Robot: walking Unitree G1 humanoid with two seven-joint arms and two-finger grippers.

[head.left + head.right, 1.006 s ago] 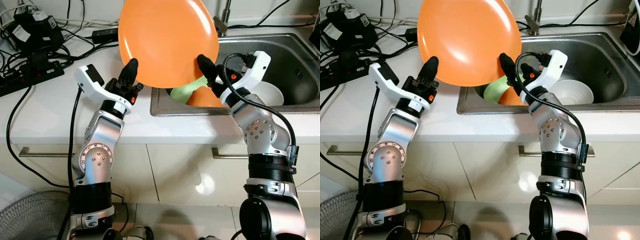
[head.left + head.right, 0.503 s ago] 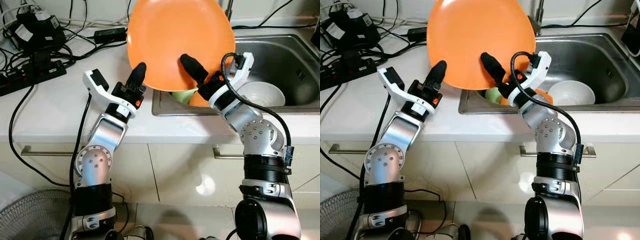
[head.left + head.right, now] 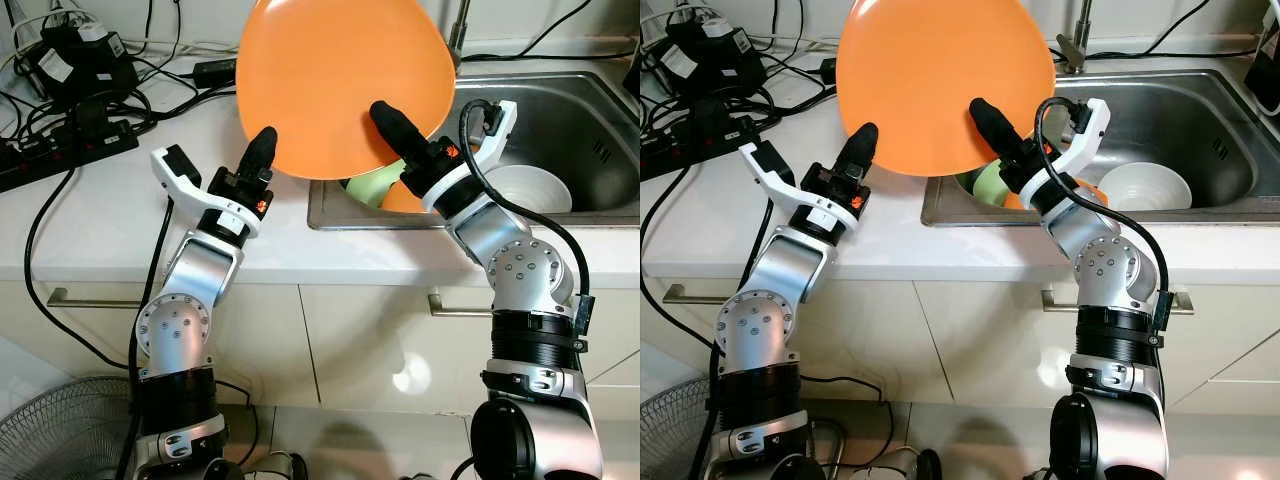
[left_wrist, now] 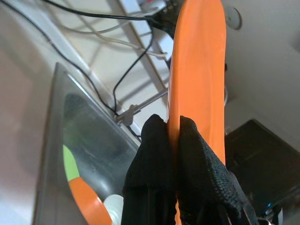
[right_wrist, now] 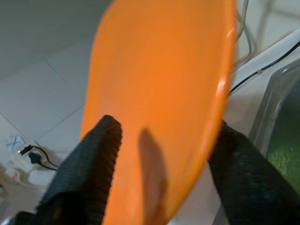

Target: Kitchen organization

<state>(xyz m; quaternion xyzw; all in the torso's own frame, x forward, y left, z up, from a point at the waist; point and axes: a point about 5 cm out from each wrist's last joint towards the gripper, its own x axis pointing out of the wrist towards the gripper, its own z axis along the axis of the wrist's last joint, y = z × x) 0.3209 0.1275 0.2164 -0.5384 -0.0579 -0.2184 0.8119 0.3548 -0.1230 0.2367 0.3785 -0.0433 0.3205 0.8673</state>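
I'm looking down at a white countertop [image 3: 120, 215] with a steel sink [image 3: 590, 110] let into it on the right, white cabinet fronts below and a fan grille [image 3: 55, 440] on the floor at 7 o'clock. Nearest the counter's front edge are my two arms, both raised over it. The left gripper [image 4: 174, 140] has its two black fingers pinched tight on the rim of the orange plate [image 3: 340, 85], at the plate's 7 o'clock edge — the wrist view shows the rim sandwiched edge-on between the pads. The right gripper [image 5: 161, 154] is spread wide across the plate's lower right edge; one finger [image 5: 86, 161] hovers over the face, the other [image 5: 239, 164] is behind the rim, though I cannot tell whether that one presses on it. The plate is held up and tilted, above the seam between counter and sink's left rim, clear of both. Under its lower edge, inside the sink, sit a green dish [image 3: 378, 182], another orange piece [image 3: 408, 198] and a white bowl [image 3: 535, 185]. Bare counter lies open at 9 o'clock. Further back, at 10 to 11 o'clock, black power strips and cables [image 3: 70, 110] crowd the wall side, and the tap [image 3: 458, 30] stands at 1 o'clock.
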